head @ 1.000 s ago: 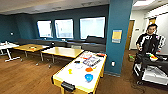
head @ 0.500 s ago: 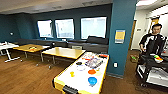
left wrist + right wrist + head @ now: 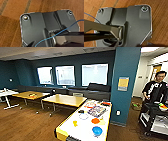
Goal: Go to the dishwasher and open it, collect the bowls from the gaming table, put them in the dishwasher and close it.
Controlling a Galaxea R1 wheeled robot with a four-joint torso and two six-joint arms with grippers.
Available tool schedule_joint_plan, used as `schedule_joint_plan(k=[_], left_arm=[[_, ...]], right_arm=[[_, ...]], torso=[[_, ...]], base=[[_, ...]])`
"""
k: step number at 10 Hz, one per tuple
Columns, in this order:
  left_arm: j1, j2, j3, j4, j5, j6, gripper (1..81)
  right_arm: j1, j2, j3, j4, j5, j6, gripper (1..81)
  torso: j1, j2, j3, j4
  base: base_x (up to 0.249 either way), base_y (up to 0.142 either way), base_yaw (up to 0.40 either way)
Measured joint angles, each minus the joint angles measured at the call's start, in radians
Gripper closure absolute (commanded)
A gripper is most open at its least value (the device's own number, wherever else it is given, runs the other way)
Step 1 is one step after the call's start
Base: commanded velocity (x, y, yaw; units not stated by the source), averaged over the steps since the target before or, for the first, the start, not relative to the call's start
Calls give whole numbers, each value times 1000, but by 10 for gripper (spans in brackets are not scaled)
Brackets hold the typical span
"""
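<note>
Whether either pincer stands apart or together cannot be told: both wrist views look down past the robot's own dark plate onto the wooden floor (image 3: 11, 31), and nothing is seen held or touched there. A thin blue cable (image 3: 60, 33) crosses the left wrist view. Out ahead in the head view, the gaming table (image 3: 65, 133) with its bright yellow edge and pale top runs away from the camera toward a teal pillar (image 3: 125, 84). On its top lie the bowls — an orange-red one (image 3: 95, 120) near the middle, a pale translucent one (image 3: 83, 116) just beside it, and a small dark one (image 3: 80, 111) a little farther off. A blue round dish (image 3: 97, 130) sits nearer the camera, a small yellow thing (image 3: 75, 123) lies toward the left edge, and a flat colourful box (image 3: 96, 111) rests farther along the top. Beyond the table stand wooden desks (image 3: 65, 100), a dark sofa (image 3: 90, 90) under bright windows (image 3: 95, 74), and a white table (image 3: 6, 93) at far left. At right a person (image 3: 155, 89) in a dark shirt stands behind a black cart (image 3: 155, 117) — well apart from the gaming table.
</note>
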Motion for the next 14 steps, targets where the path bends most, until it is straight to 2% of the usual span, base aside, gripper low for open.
schedule_joint_plan(k=[14], left_arm=[[-1,1,-1,0,2,0,10]], right_arm=[[-3,-3,1,0,-1,0,10]], torso=[[-1,0,0,0]], base=[[125,130,0]])
